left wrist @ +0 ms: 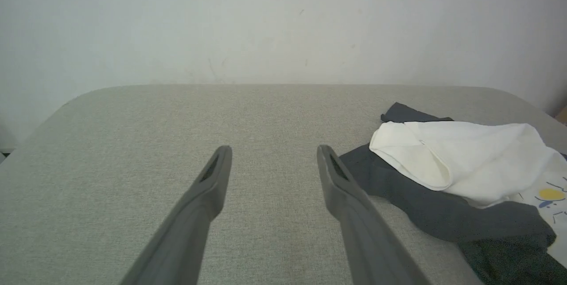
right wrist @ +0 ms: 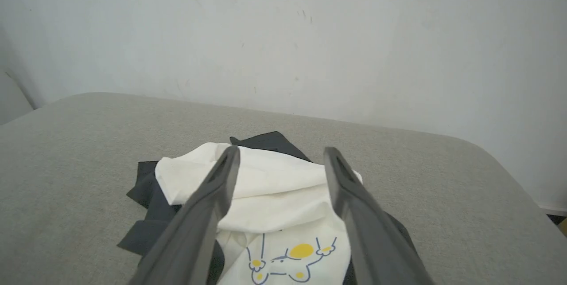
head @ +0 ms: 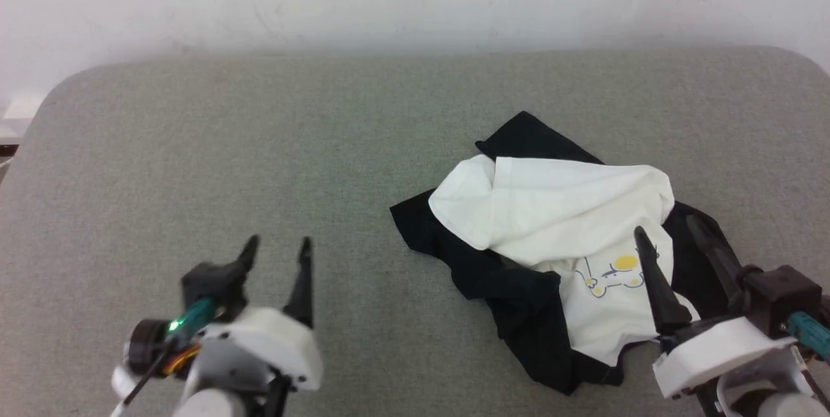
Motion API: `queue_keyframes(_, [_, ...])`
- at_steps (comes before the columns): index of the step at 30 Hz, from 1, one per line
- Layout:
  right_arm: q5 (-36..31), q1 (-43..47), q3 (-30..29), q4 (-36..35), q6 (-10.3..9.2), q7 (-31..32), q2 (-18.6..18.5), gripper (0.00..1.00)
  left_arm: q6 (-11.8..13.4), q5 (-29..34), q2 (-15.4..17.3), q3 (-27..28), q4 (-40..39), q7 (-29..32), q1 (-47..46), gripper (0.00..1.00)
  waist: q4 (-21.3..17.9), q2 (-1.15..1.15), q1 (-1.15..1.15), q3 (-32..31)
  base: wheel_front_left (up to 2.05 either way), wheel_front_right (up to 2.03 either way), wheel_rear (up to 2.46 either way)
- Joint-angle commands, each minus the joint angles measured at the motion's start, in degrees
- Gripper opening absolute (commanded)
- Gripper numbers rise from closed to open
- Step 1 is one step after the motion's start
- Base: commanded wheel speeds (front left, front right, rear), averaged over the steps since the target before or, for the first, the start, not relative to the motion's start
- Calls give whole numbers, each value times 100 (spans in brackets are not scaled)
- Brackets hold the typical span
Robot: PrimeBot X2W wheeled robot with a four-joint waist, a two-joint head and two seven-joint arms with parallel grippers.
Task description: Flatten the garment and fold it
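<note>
Dark R tool (head: 664, 225) splayed wide, empty

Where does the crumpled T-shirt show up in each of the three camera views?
Head view: the T-shirt lies right of centre, lower half.
Left wrist view: right edge, below the middle.
Right wrist view: bottom centre.
Shared landmark: the yellow print on its white front.

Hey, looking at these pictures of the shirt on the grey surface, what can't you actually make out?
- The garment: its collar is buried in its own crumpled folds, in all three views.
- The cartoon print: in the head view, partly behind a finger of the right gripper; in the right wrist view, cut by the bottom edge.
- The garment's far side, left wrist view: cut by the right edge.
</note>
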Motion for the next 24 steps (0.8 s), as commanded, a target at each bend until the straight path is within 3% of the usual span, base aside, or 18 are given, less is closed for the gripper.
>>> queue_keyframes(1, [-43,101,5,-194,-12,71,44,100,-83,22,-59,-124,73,164,-265,100,-34,0,1,67,0,0,0])
queue_keyframes(11, [-120,148,242,-1166,-12,260,187,100,-768,49,-486,-1015,1320,1719,-2150,100,-437,0,1,646,0,0,0])
queue_keyframes(24, [-239,2,371,-1337,-12,189,300,100,-1466,-173,-673,-1513,3142,3328,-3399,100,-881,0,1,1217,0,0,0])
